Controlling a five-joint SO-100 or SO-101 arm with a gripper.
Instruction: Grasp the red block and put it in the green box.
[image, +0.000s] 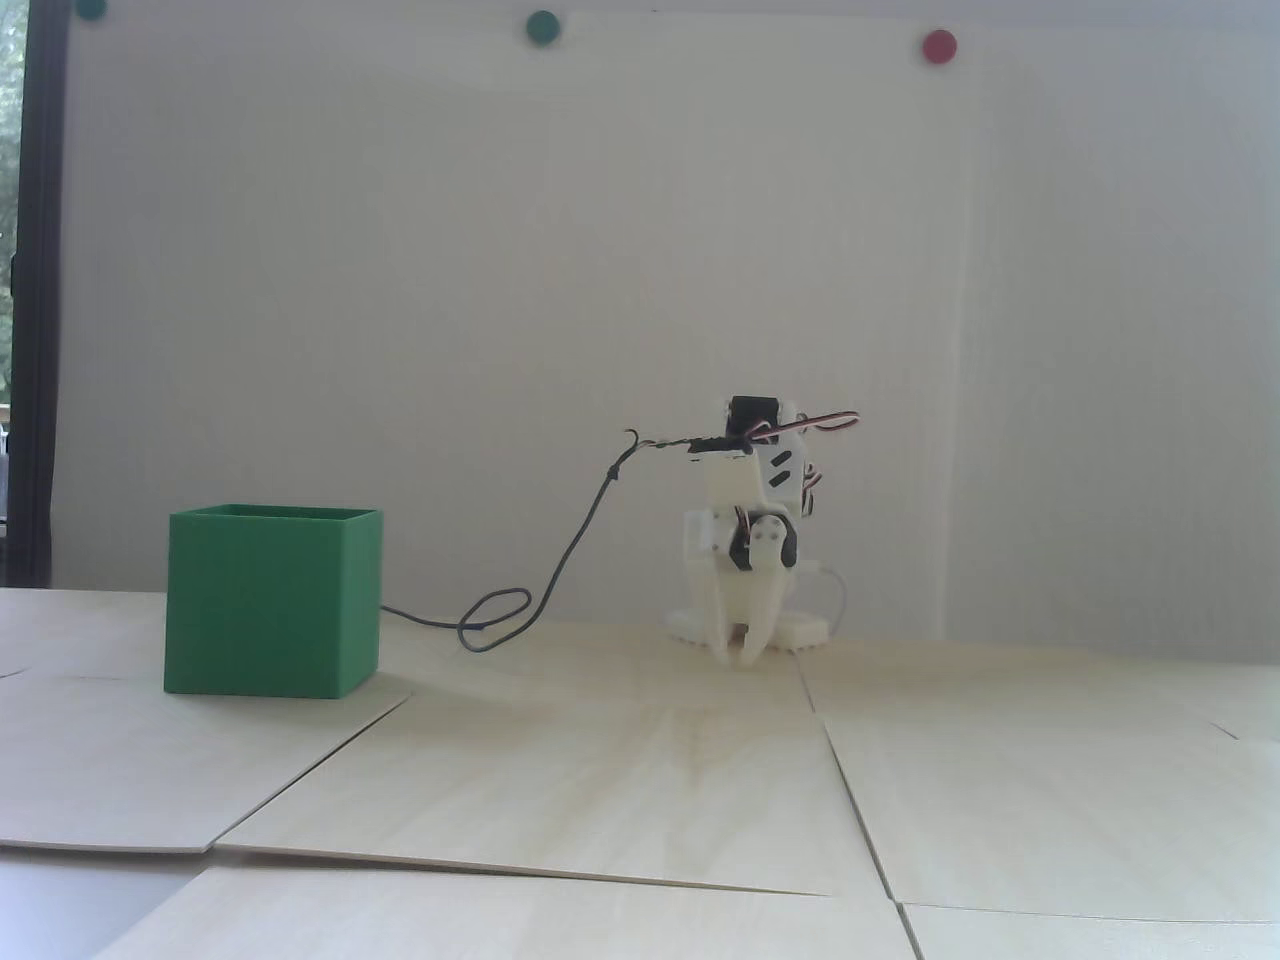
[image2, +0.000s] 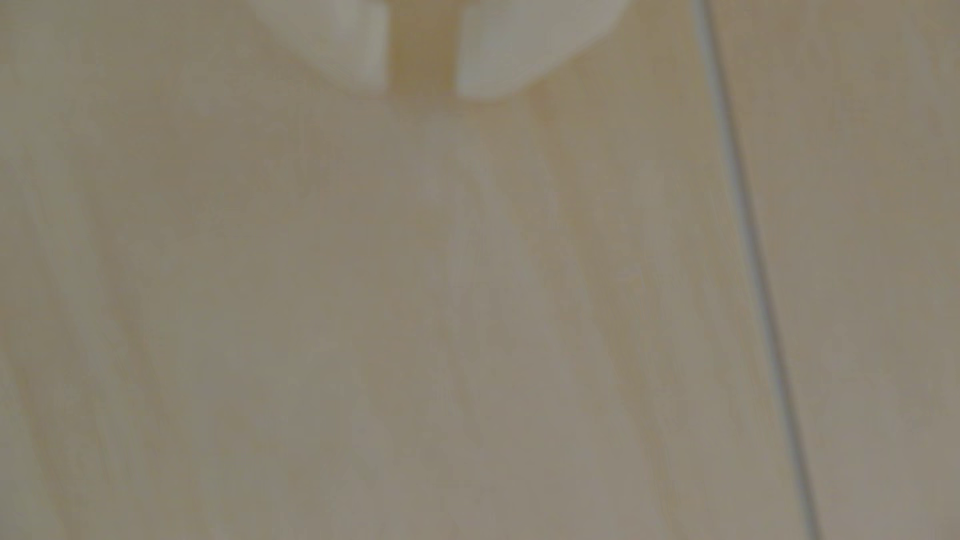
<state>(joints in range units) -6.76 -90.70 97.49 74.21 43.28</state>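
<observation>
Your arm sat folded low over its base, gripper (image: 746, 655) pointing straight down with the fingertips almost at the table (image: 620, 780). That pose looked like a rest or start posture, not a reach. In the wrist view the 2 pale fingertips (image2: 332, 46) showed a narrow strip of bare wood between them, so the jaws stood slightly parted and held nothing.

You could not see the red block in either view. It may have been inside the green box (image: 270, 610), hidden behind it, or simply out of frame; the pictures did not settle which.

Taking the green box as your landmark: it stood on the table well to the left of the arm in the fixed view, open top up, so a drop from above would work. A thin dark cable (image: 560, 570) ran from the arm's upper joint down to a loop on the table just right of the box.

The box was matte green plastic, cube-shaped, thin-walled, with plain flat sides. The table was pale wood-grain sheets laid edge to edge with visible seams. The arm was white printed plastic with black servos.
</observation>
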